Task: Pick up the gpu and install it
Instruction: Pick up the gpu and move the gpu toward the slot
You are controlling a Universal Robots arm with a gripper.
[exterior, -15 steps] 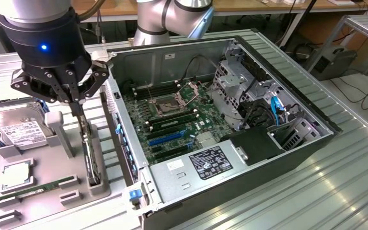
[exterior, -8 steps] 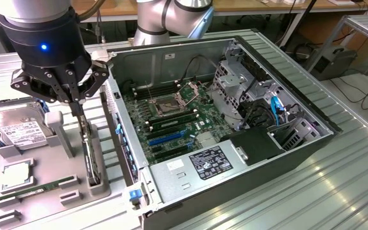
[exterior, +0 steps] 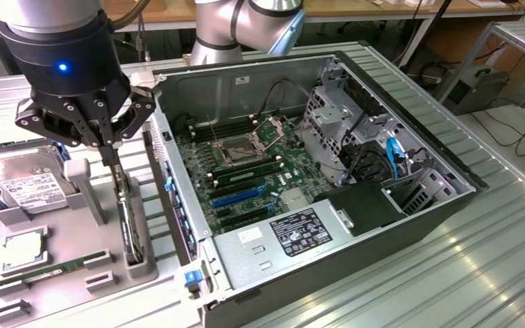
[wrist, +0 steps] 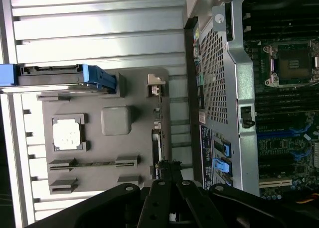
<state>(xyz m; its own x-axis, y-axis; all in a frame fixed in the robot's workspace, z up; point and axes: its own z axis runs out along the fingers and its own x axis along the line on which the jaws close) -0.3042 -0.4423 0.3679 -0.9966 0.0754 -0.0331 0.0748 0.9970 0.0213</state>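
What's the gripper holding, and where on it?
Nothing: the gripper is shut above the gpu's upper edge at one end; the card stands on edge in the gray fixture.

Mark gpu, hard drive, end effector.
gpu (exterior: 130, 225): exterior view, on the card's dark upper edge.
hard drive (exterior: 31, 186): exterior view, on its white label.
end effector (exterior: 113, 162): exterior view, midway between the fingertips, at the gpu's near end.
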